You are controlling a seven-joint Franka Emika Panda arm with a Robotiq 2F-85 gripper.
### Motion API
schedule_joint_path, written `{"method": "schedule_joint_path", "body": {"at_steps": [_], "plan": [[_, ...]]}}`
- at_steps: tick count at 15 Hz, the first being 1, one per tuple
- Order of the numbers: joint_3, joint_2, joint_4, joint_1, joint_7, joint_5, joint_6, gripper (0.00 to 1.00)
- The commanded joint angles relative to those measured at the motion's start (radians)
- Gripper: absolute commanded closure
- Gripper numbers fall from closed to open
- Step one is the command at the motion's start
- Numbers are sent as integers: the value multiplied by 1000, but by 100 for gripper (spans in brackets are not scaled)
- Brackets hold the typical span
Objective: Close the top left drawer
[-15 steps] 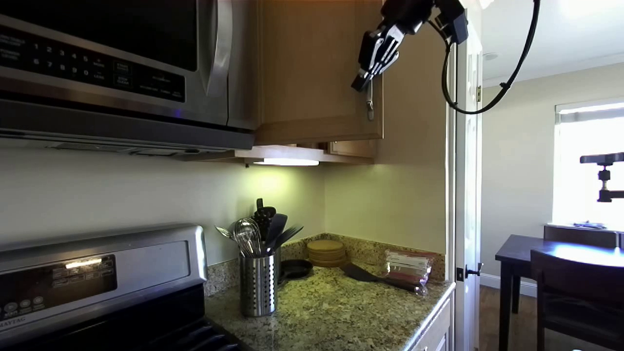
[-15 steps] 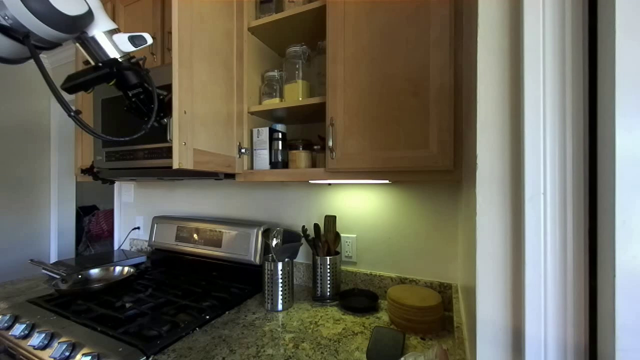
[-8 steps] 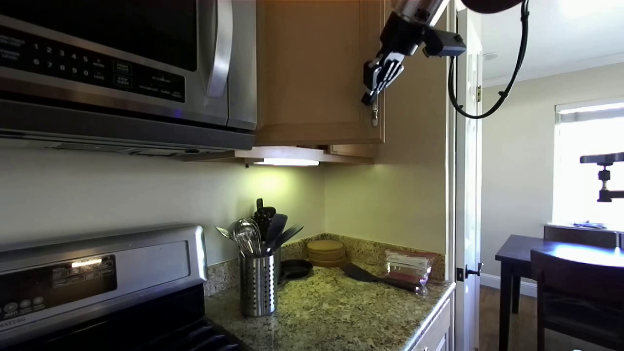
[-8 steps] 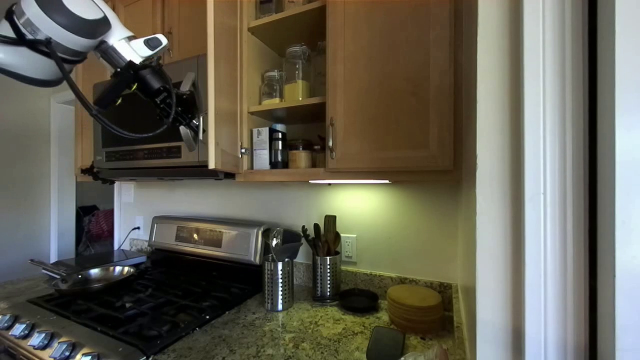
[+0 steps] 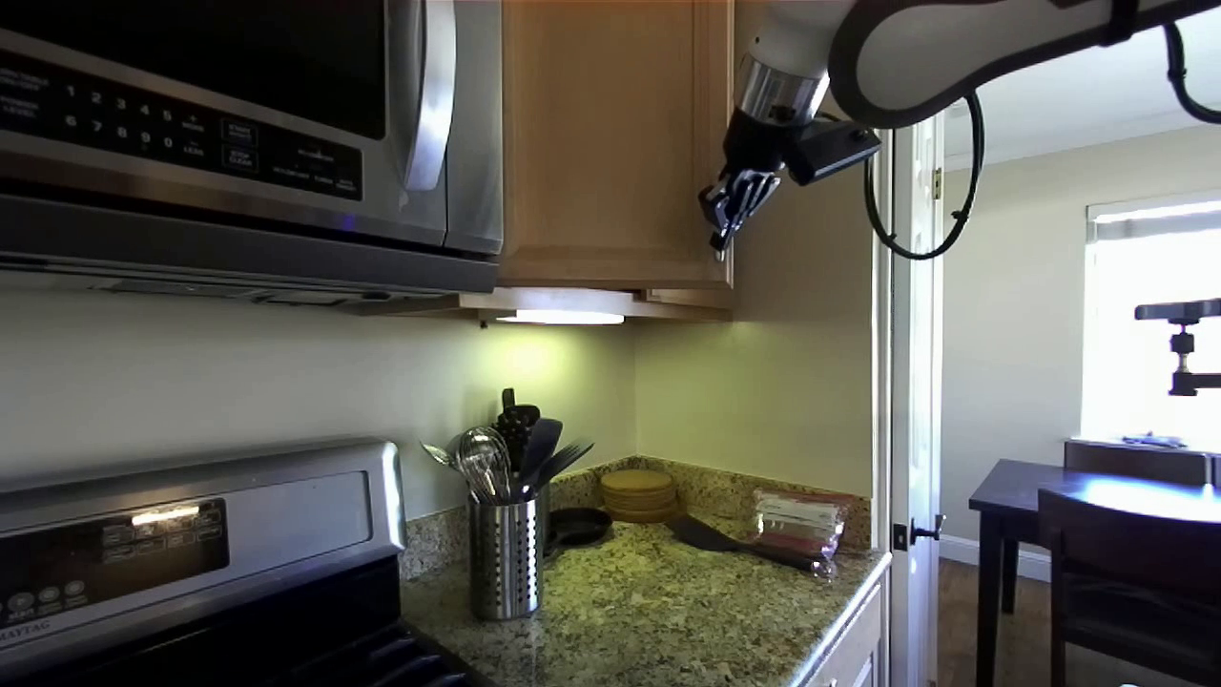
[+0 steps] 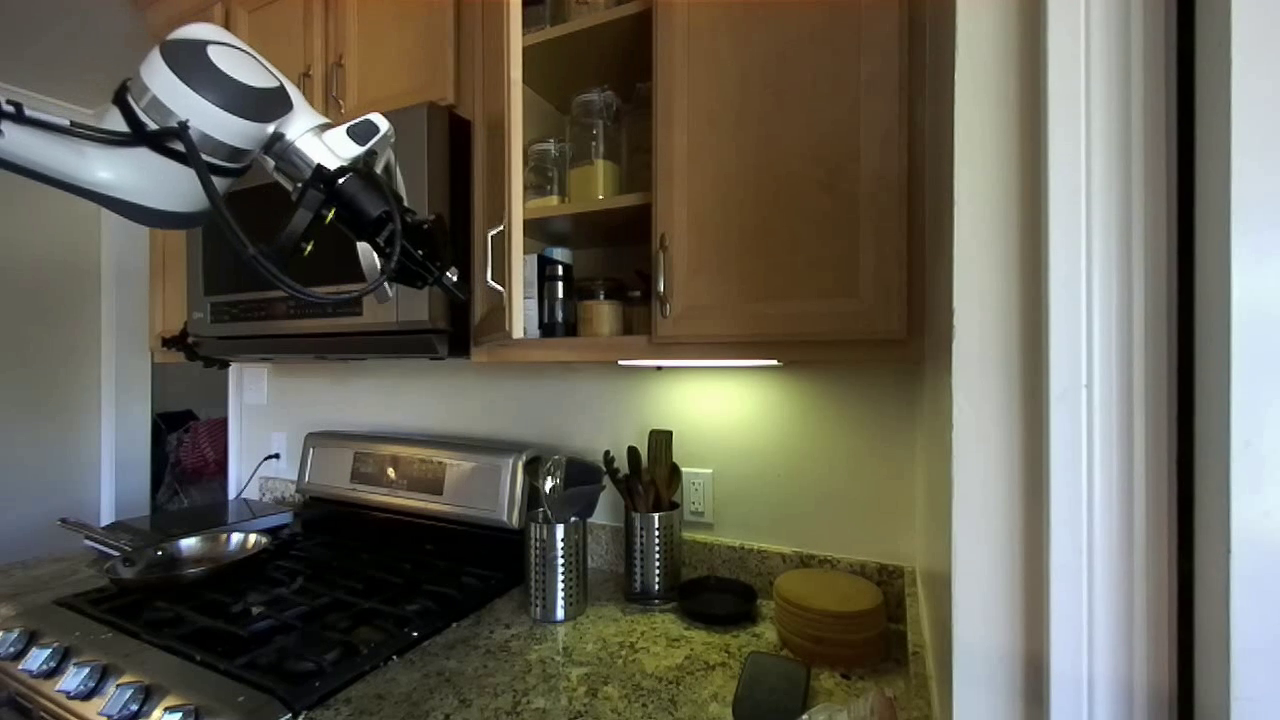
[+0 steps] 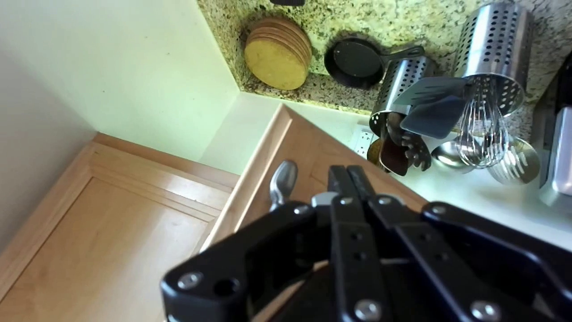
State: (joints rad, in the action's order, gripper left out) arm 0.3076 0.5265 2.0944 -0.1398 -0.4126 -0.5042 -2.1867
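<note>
The top left drawer is a honey-brown cabinet door, seen in both exterior views and in the wrist view. It stands partly open, with shelves showing past its free edge. Its slim silver handle is on the outer face near that edge; its end shows in the wrist view. My gripper is shut with nothing between its fingers. In the exterior views its tips are at the outer face, low and beside the handle. I cannot tell whether they touch the door.
The microwave is left of the door, close to my arm. A closed cabinet door is to the right. Jars stand on the open shelves. Utensil holders and round boards stand on the counter below.
The door has swung a good way toward its frame, and its outer face and handle now show where its inner face did. My gripper has moved down and along with it, staying shut.
</note>
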Motion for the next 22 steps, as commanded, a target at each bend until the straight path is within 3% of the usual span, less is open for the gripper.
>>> {"method": "schedule_joint_path", "body": {"at_steps": [1,6,7,11,17,20,22], "plan": [[-13,-2,13,58,5,32,21,98],[-36,2,54,152,62,173,97,97],[-43,0,68,171,79,210,125,79],[-73,-1,145,224,133,349,224,56],[-144,-4,291,256,228,538,267,16],[-172,-8,341,255,274,608,278,1],[-182,-10,365,254,296,636,279,0]]}}
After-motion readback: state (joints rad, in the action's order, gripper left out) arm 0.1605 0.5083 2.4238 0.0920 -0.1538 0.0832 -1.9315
